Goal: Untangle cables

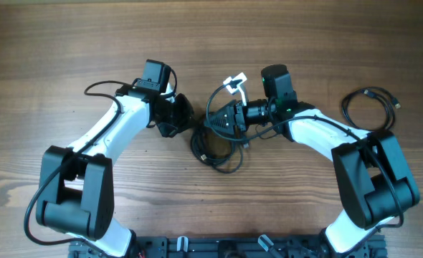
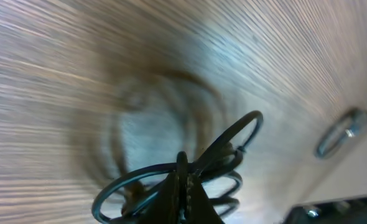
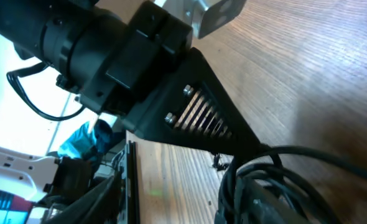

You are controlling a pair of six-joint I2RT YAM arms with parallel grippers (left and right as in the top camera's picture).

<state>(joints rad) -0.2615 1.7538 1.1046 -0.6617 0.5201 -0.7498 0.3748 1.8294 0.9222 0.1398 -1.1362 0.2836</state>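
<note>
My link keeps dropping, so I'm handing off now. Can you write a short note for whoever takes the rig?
Grippers: the left gripper is shut on loops of the tangle, which seem lifted off the table. The right gripper sits over the tangle; it is open, not yet holding anything, though whether it is closing can't be told.
Cables: the tangle is mid-table between the arms. One cable lies apart at the right in a loose loop.
Done: that one cable looks free.
Left: the tangle itself is not yet pulled apart.
</note>
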